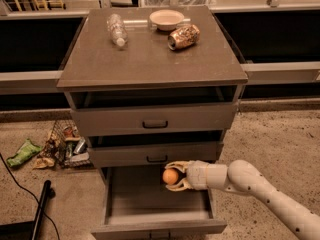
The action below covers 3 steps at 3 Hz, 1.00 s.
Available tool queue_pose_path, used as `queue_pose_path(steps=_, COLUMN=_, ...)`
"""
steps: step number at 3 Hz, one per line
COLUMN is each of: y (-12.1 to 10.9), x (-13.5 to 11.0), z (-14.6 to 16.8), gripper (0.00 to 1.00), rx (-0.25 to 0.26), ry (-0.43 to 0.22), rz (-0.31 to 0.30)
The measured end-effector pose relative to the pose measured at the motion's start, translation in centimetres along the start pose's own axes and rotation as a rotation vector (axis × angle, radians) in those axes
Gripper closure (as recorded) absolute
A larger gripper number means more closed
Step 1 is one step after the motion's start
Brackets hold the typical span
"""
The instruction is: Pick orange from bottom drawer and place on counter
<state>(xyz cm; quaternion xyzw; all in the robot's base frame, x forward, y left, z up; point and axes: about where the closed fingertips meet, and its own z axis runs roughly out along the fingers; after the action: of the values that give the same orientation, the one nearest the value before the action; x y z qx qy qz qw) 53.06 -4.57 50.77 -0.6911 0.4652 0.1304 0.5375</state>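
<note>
The orange (170, 176) is a small round fruit held between the fingers of my gripper (173, 176), above the open bottom drawer (150, 204), whose grey inside shows under it. My arm reaches in from the lower right. The gripper is shut on the orange and holds it just below the front of the middle drawer. The counter (150, 59) is the flat grey-brown top of the cabinet, well above the gripper.
On the counter lie a clear plastic bottle (116, 29), a pale bowl (166, 19) and a crushed brownish can (183, 36). The top drawer (152, 119) and middle drawer (155, 155) stand slightly open. Litter (55, 149) lies on the floor at left; a dark cable and pole (40, 209) at lower left.
</note>
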Motion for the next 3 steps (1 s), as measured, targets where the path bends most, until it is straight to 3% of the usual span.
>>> queue_pose_path(steps=1, y=0.0, x=0.0, z=0.0, gripper=1.00, rx=0.000, ry=0.000, rz=0.000)
queue_pose_path(steps=2, y=-2.2, x=-1.8, z=-1.7, gripper=1.00, rx=0.028, ry=0.020, rz=-0.074)
queue_pose_path(steps=3, y=-6.0, x=-4.5, z=-4.6, gripper=1.00, rx=0.071, ry=0.069, rz=-0.202)
